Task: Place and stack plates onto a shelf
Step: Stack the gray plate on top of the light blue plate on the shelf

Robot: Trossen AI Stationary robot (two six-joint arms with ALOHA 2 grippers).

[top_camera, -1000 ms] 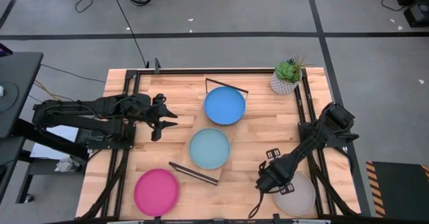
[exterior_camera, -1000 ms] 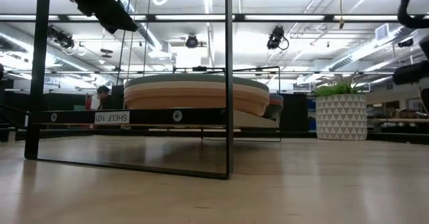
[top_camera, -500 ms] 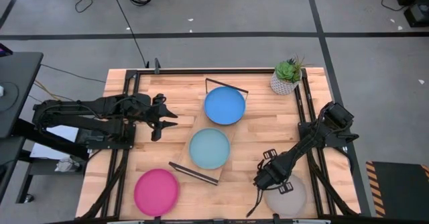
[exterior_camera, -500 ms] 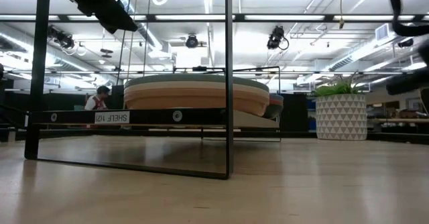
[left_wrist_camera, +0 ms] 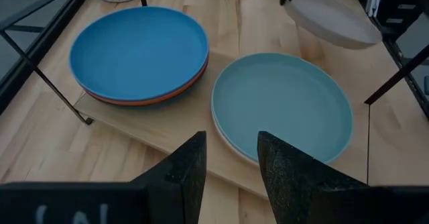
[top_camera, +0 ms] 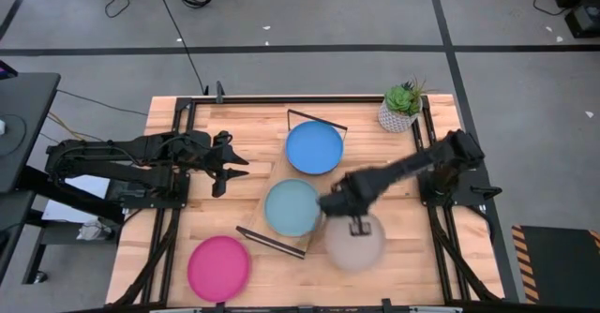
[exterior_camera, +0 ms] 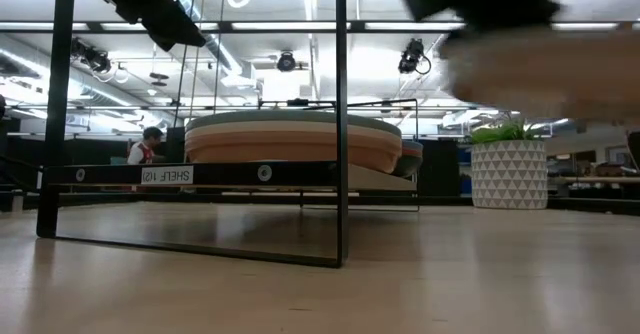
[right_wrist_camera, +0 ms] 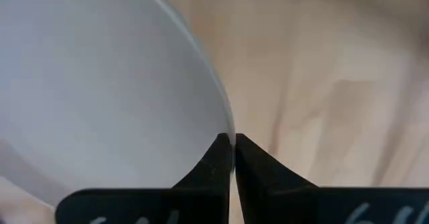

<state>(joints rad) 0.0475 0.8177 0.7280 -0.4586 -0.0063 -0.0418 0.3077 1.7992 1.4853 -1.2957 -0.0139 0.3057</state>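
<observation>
The right claw has its two dark fingers pinched nearly together on the rim of the grey plate, which it carries clear of the worktop just right of the shelf. The grey plate is round, shallow and pale, matt and plain, with a thin raised edge; in the left wrist view it hangs tilted in the air beyond the light blue plate, and in the low view it is a blurred pale shape high at the right. The shelf is a long light-wood board lying at a slant across the middle of the worktop, with thin black wire frames at both short ends. On its near half sits the light blue plate, top of a stack whose lower plates show as cream and terracotta bands in the low view. On its far half sits the blue plate, with an orange rim showing under it. The pink plate lies alone on the worktop at the near left. The left claw waits over the worktop to the left of the shelf, fingers parted and holding nothing. A small potted plant in a white patterned pot stands at the far right corner.
</observation>
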